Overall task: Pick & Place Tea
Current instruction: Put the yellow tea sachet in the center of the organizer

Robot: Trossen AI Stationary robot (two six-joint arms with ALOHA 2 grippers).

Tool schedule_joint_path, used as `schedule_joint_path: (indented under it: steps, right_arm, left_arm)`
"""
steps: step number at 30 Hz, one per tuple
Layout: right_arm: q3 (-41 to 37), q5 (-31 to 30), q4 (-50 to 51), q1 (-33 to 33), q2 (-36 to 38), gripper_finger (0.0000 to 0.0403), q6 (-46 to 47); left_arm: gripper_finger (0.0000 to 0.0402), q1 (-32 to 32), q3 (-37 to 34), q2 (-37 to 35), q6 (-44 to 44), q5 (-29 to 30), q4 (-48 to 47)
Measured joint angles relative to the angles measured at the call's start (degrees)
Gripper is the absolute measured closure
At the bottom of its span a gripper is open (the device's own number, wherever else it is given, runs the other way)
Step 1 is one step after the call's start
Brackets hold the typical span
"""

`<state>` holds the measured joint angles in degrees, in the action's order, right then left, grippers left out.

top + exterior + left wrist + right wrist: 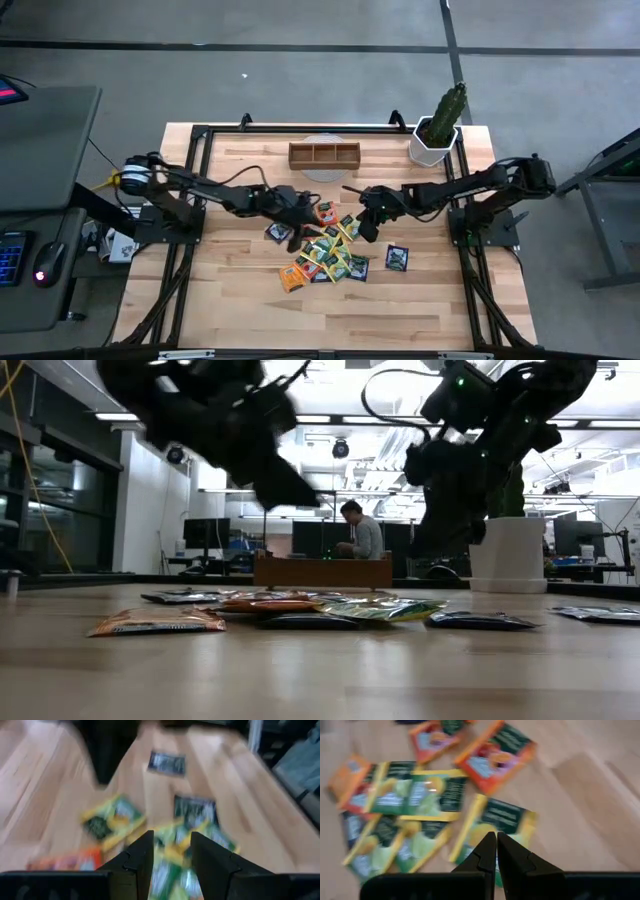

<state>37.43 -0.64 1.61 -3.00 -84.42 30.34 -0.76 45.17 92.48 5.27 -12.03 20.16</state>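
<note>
Several tea sachets [325, 255], orange, yellow-green and dark, lie flat in a loose overlapping pile on the table's middle [330, 605]. One dark sachet [397, 258] lies apart to the right, and an orange one [155, 622] lies at the pile's near left. My left gripper [298, 232] hangs open above the pile's left part [170, 852], clear of the table [295, 490]. My right gripper [365, 228] hovers shut above a yellow-green sachet [492, 827] on the pile's right side [440, 540]. Neither touches a sachet.
The brown wooden tray [324, 154] with three compartments stands near the far edge, behind the pile [322, 572]. A white pot with a cactus [433, 140] stands at the far right corner. Bare wood lies toward the near edge. A person [365, 535] sits in the room beyond.
</note>
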Motion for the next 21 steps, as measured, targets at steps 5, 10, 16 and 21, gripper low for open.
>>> schedule_joint_path:
  steps: [5,10,16,21]
  right_arm:
    - [0.00,0.18,2.63,-3.17,0.00,0.0391,1.24]
    - [0.00,1.47,5.00,-5.99,0.04,0.0391,0.62]
    - [0.00,3.78,10.45,-9.57,0.07,0.0391,-0.91]
    - [0.00,5.70,14.20,-12.51,0.22,0.0391,-2.13]
  left_arm:
    - [0.0273,1.12,9.78,8.16,-1.84,-4.66,-2.10]
    - [0.0273,1.13,22.11,13.84,-10.61,-3.80,-16.48]
    - [0.0273,1.03,32.38,20.58,-16.03,2.02,-28.44]
    - [0.0273,1.08,33.66,23.83,-11.54,2.98,-29.13]
